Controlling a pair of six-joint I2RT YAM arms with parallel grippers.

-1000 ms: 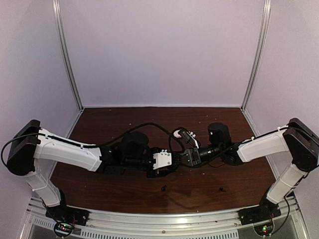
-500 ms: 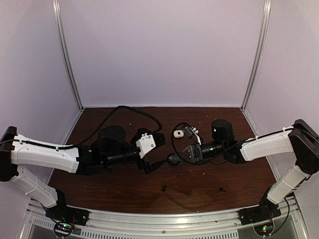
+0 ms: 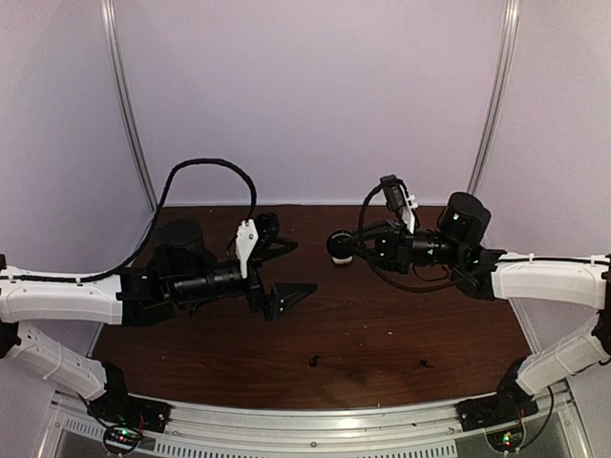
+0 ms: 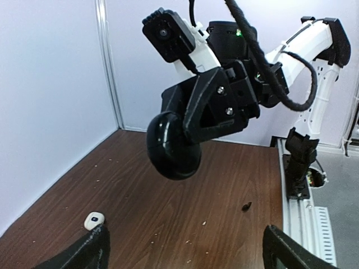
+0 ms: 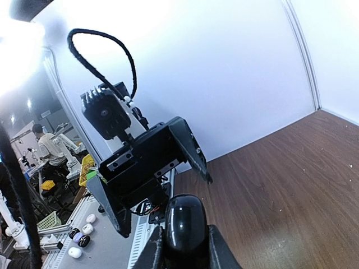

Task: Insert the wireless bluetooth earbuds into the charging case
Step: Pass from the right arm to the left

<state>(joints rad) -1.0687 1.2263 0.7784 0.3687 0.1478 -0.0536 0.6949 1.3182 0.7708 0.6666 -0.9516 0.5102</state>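
Above the middle of the brown worktop (image 3: 401, 324), the right jaws pinch a glossy black charging case (image 3: 340, 245), held clear of the surface; seen from the right wrist, the case stands upright between the two fingers; whether its lid is open cannot be told. Opposite, the left jaws are spread wide and hold nothing; their fingers (image 3: 287, 293) point toward the case and remain apart from it, also raised off the worktop. One black earbud (image 3: 314, 361) lies on the worktop near the front edge; a second black earbud (image 3: 426, 363) lies well apart from it, nearer the right arm's base; a small white case-like object lies on the worktop below the raised case, toward the back wall; both earbuds are outside the case.
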